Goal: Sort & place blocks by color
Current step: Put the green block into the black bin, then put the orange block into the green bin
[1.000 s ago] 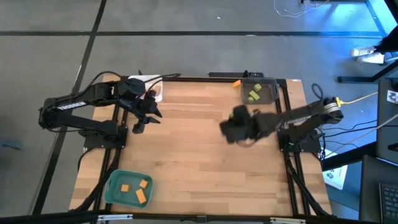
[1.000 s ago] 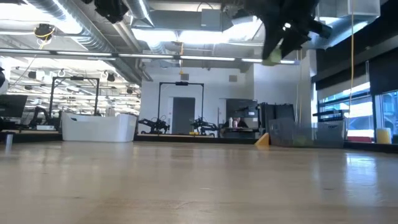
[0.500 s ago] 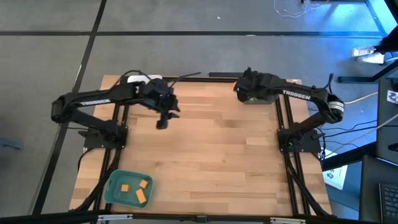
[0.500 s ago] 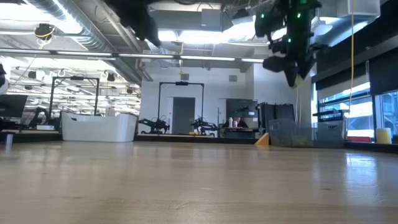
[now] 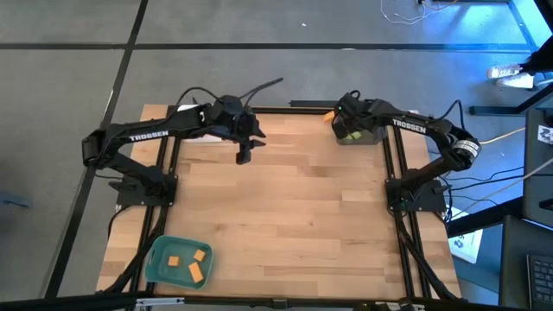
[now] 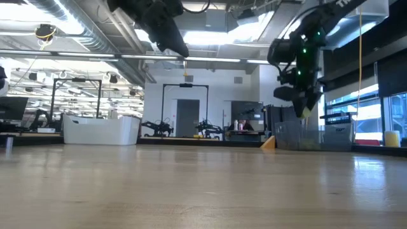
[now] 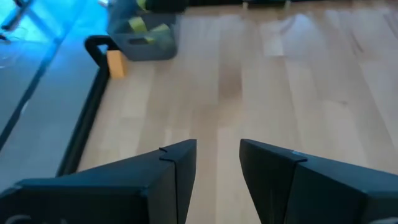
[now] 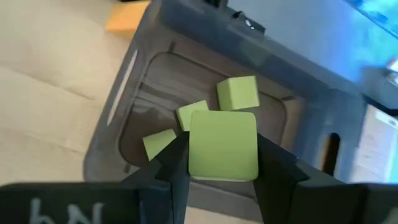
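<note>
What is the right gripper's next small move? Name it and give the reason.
Probably open and drop the block. The right gripper is shut on a green block directly above the grey tray, which already holds three green blocks. Colour matches, so release should sort it.

One light green block [image 8: 222, 147] is gripped above three green blocks [image 8: 237, 93]; orange blocks [image 5: 190, 264] lie apart.
</note>
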`<state>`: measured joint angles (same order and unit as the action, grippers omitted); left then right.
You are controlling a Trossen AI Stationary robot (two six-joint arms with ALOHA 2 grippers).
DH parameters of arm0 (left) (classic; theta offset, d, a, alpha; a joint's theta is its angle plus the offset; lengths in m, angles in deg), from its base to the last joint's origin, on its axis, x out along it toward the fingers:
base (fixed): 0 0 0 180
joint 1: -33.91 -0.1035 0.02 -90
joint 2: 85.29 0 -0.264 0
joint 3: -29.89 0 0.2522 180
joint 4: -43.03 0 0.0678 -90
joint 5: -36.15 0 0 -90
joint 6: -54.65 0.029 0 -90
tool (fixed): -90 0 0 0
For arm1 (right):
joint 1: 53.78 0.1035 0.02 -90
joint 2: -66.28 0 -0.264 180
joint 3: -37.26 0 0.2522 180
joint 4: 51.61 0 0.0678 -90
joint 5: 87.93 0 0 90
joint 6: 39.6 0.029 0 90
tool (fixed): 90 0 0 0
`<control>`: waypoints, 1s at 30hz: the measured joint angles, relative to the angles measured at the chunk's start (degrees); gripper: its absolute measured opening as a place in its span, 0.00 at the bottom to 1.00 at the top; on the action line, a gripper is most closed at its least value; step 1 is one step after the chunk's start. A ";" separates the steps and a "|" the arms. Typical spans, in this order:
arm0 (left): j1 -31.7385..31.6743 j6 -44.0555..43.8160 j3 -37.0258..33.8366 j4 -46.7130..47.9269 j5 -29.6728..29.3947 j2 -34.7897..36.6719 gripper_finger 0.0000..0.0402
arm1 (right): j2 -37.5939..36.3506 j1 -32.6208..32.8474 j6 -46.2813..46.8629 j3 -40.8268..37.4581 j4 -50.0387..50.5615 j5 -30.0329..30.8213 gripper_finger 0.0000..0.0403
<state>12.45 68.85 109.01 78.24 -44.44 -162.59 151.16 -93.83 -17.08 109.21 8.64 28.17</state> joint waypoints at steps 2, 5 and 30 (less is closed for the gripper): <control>-0.64 -0.09 0.00 -0.50 0.00 -0.01 0.29 | 0.00 -0.60 -0.70 -2.01 -2.68 -0.65 0.32; -1.42 -0.45 0.00 -0.94 0.16 0.00 0.29 | 0.00 -1.33 -2.18 -4.53 -4.46 -1.81 0.32; -3.21 -11.96 0.05 -8.97 -3.29 -0.24 0.29 | -0.87 -1.47 -6.32 -5.50 -13.84 -4.35 0.58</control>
<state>9.24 56.88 109.07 69.27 -47.74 -162.83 150.29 -95.30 -23.41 103.71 -5.20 23.82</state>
